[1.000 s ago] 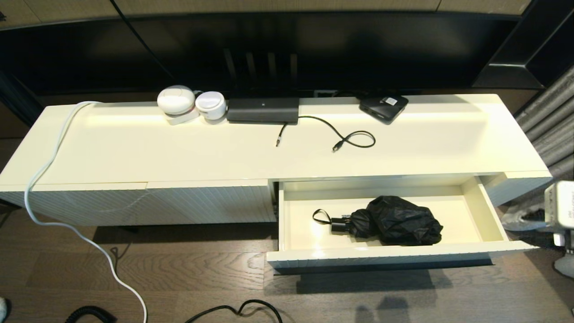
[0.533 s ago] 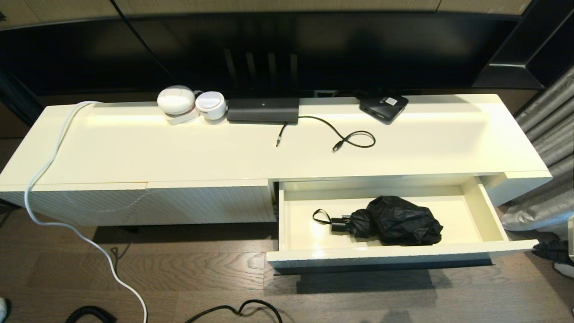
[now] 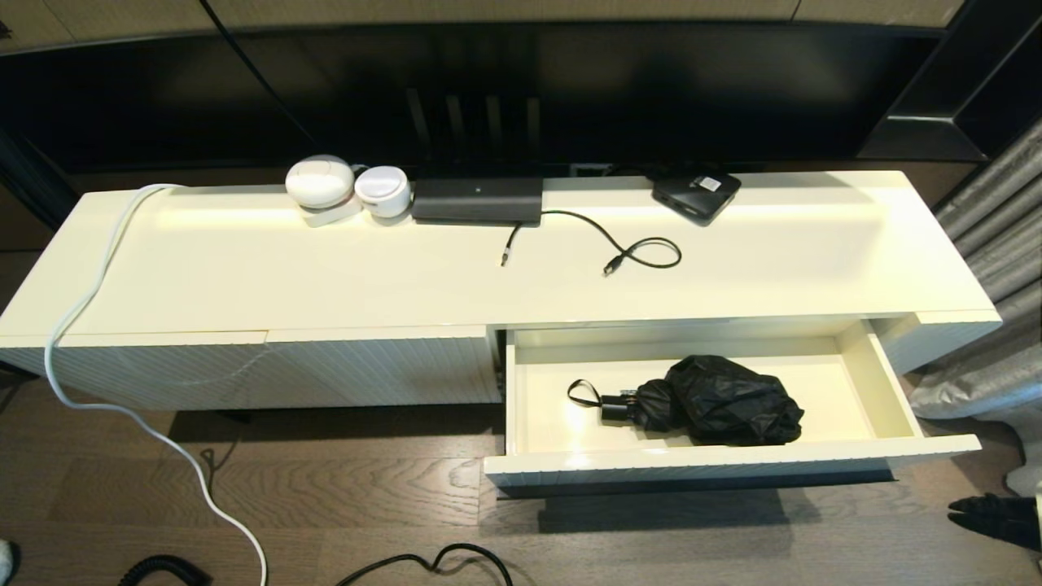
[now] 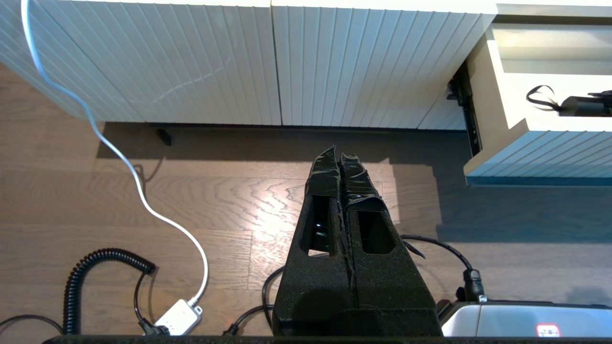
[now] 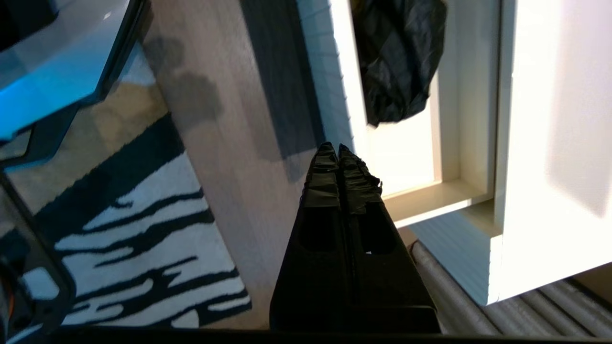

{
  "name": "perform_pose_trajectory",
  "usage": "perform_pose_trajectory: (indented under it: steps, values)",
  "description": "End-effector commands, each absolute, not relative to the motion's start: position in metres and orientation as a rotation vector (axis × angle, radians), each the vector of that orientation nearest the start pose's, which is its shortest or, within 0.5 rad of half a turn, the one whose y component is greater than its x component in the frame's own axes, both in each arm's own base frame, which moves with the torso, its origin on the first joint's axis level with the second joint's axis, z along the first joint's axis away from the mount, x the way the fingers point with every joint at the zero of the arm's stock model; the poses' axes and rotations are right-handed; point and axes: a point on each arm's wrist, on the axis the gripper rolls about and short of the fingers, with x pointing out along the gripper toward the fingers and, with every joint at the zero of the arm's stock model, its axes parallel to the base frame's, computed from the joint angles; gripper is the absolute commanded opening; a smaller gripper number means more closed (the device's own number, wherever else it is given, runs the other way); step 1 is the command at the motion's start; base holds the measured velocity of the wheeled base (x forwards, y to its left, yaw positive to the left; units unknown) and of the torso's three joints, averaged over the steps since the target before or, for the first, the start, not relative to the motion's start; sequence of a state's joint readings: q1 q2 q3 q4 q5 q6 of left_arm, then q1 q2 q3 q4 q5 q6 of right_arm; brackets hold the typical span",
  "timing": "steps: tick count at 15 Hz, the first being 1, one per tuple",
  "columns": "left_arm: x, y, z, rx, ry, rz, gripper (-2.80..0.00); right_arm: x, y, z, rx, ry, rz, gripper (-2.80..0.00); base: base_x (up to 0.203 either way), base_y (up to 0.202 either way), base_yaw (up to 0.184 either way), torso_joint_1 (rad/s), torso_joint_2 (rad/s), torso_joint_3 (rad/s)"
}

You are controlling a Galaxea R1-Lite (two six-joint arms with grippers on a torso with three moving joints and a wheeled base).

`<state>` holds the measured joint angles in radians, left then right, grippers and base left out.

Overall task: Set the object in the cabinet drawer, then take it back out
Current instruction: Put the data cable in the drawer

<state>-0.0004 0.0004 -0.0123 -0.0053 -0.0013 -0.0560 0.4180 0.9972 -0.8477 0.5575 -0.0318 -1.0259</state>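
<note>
The cabinet drawer (image 3: pixel 733 465) stands pulled out at the right half of the cream cabinet. A black folded umbrella (image 3: pixel 716 403) lies inside it, its strap and handle pointing left. The right wrist view shows the umbrella (image 5: pixel 397 62) and the drawer's end wall (image 5: pixel 444 196) ahead of my right gripper (image 5: pixel 337 147), which is shut and holds nothing. In the head view my right gripper (image 3: pixel 954 511) is low at the bottom right, apart from the drawer. My left gripper (image 4: pixel 338 152) hangs shut and empty over the floor, left of the drawer (image 4: pixel 540 153).
On the cabinet top (image 3: pixel 326 277) sit two white round devices (image 3: pixel 346 189), a black box (image 3: pixel 477 200), a loose black cable (image 3: pixel 635 248) and a small black box (image 3: pixel 696 194). A white cord (image 3: pixel 122 407) trails to the floor. Grey curtain (image 3: pixel 993 220) at right.
My right arm has drawn back from beside the drawer's right end toward the near bottom right corner. The drawer and umbrella have not moved.
</note>
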Motion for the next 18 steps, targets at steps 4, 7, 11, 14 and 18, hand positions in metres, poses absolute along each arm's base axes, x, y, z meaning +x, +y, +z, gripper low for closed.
perform_pose_trajectory:
  steps: [4, 7, 11, 14, 18]
  values:
    - [-0.024, 0.0, 0.08, -0.057, -0.017, -0.002, -2.8, 0.081, 0.052, 0.218, -1.157, 0.413, 0.817, -2.8, 0.0, 0.0, 0.0, 0.0, 0.0, 0.0]
    - [-0.024, 0.0, 0.08, -0.057, -0.017, -0.002, -2.8, 0.083, 0.056, 0.203, -1.135, 0.386, 0.817, -2.8, 0.0, 0.0, 0.0, 0.0, 0.0, 0.0]
    - [-0.024, 0.0, 0.08, -0.057, -0.017, -0.001, -2.8, 0.09, 0.062, 0.191, -1.124, 0.383, 0.82, -2.8, 0.0, 0.0, 0.0, 0.0, 0.0, 0.0]
    - [-0.024, 0.0, 0.08, -0.057, -0.018, -0.002, -2.8, 0.106, 0.073, 0.189, -1.106, 0.349, 0.798, -2.8, 0.0, 0.0, 0.0, 0.0, 0.0, 0.0]
    - [-0.024, 0.0, 0.08, -0.057, -0.017, -0.002, -2.8, 0.134, 0.082, 0.206, -1.095, 0.371, 0.748, -2.8, 0.0, 0.0, 0.0, 0.0, 0.0, 0.0]
